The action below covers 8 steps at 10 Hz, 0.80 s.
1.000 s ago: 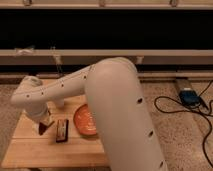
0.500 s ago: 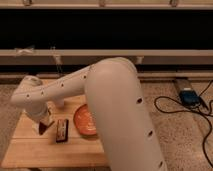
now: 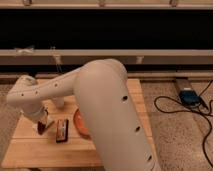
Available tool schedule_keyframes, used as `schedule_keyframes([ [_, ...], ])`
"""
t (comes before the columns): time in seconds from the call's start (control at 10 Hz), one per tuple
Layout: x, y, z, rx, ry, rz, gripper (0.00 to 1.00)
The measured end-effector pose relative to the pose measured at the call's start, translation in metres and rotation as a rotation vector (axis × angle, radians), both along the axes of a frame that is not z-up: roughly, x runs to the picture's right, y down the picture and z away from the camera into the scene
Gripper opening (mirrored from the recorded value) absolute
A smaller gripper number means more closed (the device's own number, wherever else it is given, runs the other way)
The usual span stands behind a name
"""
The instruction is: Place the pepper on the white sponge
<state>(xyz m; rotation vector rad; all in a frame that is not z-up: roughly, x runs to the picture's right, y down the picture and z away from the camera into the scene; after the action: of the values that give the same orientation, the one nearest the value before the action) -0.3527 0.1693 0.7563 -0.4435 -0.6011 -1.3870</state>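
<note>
- Wooden table [image 3: 30,150], lower left of frame, dark wall behind.
- Gripper [image 3: 43,126] low at left, clamped shut on pepper [image 3: 40,129].
- White sponge hidden; direction from gripper impossible to tell.
- Dark bar [image 3: 62,130] just right, orange bowl [image 3: 78,122] beyond.

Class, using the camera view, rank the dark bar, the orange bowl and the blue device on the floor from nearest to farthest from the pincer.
The pincer is at the table's left.
1. Dark bar, just right of it.
2. Orange bowl, further right, partly behind the arm.
3. Blue device, far right, on the floor.
</note>
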Motion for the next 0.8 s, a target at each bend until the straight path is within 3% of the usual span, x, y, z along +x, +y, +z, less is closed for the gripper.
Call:
schedule_keyframes([
  [0.8,-0.014,0.000,0.023,-0.032,-0.014,-0.058,0.00],
])
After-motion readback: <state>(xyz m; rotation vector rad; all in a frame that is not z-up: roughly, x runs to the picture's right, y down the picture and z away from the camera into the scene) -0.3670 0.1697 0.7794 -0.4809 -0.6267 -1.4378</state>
